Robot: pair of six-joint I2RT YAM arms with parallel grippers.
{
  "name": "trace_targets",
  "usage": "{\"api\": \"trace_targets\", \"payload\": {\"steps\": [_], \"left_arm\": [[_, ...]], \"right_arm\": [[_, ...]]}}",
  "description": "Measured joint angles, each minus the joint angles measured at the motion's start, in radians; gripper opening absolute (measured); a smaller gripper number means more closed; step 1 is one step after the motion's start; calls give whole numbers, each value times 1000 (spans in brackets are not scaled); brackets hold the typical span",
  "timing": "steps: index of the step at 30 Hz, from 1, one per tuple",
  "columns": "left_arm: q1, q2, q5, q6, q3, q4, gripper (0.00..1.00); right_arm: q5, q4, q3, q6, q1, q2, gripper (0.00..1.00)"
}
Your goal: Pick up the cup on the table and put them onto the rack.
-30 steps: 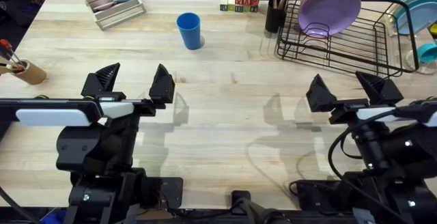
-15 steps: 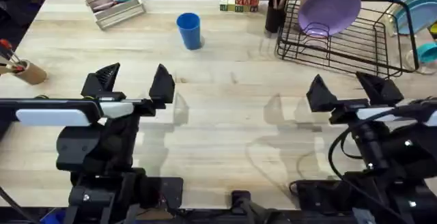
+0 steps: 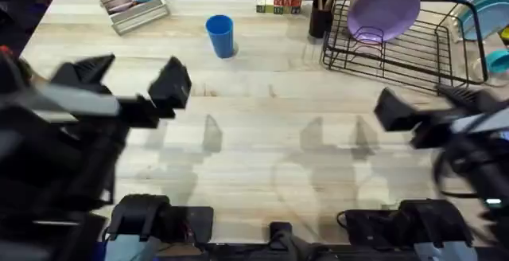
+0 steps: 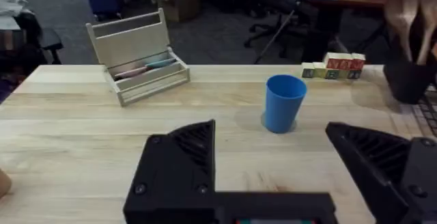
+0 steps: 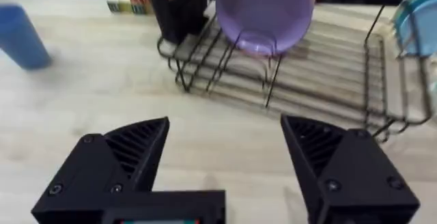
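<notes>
From overhead, the blue cup (image 3: pixel 220 36) is standing upright on the worktop (image 3: pixel 262 157), well left of the black rack (image 3: pixel 398 50). My left claw (image 4: pixel 287 176) is gaping, released, facing the cup (image 4: pixel 283 103); it looks light, stiff, slick, so I am judging mid-wall best. My right claw (image 5: pixel 225 162) is hanging released near the rack (image 5: pixel 307 91).

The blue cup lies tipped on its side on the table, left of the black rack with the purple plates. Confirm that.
Not quite: the cup stands upright, mouth up, as the left wrist view shows. The rest holds: it is on the table, left of the black rack holding the purple plates.
</notes>
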Motion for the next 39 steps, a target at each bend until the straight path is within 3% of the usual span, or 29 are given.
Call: {"api": "trace_targets", "payload": {"steps": [10, 16, 25, 32, 39], "left_arm": [[0, 569, 24, 0, 558, -282, 994], [0, 831, 48, 0, 796, -378, 994], [0, 1027, 59, 0, 847, -370, 993], [0, 1089, 59, 0, 847, -358, 993], [0, 1168, 60, 0, 847, -250, 993]], "right_arm": [[2, -111, 470, 0, 0, 430, 995], [2, -156, 657, 0, 0, 644, 995], [1, -145, 707, 0, 0, 755, 995], [1, -129, 708, 0, 0, 760, 995], [2, -123, 708, 0, 0, 760, 995]]}}
